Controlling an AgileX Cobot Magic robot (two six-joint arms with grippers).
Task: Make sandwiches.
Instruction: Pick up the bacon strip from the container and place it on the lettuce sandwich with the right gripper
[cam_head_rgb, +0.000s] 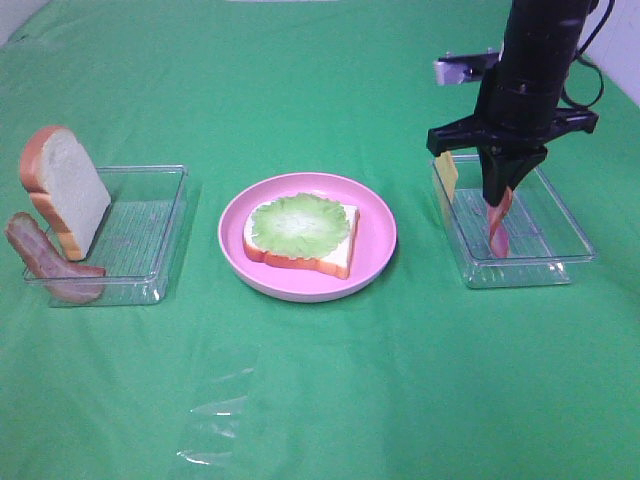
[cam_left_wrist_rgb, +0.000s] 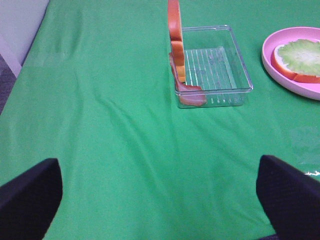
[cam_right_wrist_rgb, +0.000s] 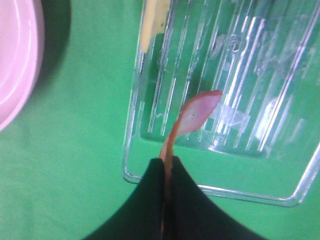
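A bread slice (cam_head_rgb: 300, 263) topped with a green lettuce leaf (cam_head_rgb: 300, 222) lies on the pink plate (cam_head_rgb: 378, 245) at the centre. My right gripper (cam_head_rgb: 500, 195) is shut on a reddish bacon strip (cam_head_rgb: 498, 228), which hangs into the right clear tray (cam_head_rgb: 560, 262). In the right wrist view the bacon strip (cam_right_wrist_rgb: 197, 112) sticks out from the closed fingertips (cam_right_wrist_rgb: 150, 190) over the tray floor. A yellow cheese square (cam_head_rgb: 447, 175) leans on that tray's left wall. My left gripper (cam_left_wrist_rgb: 160, 200) is open above bare cloth, short of the left tray (cam_left_wrist_rgb: 235, 60).
The left tray (cam_head_rgb: 140, 240) holds an upright bread slice (cam_head_rgb: 70, 190), and a second bacon strip (cam_head_rgb: 45, 262) leans on the tray's outer left edge. Green cloth covers the table, with a clear plastic scrap (cam_head_rgb: 215, 425) near the front.
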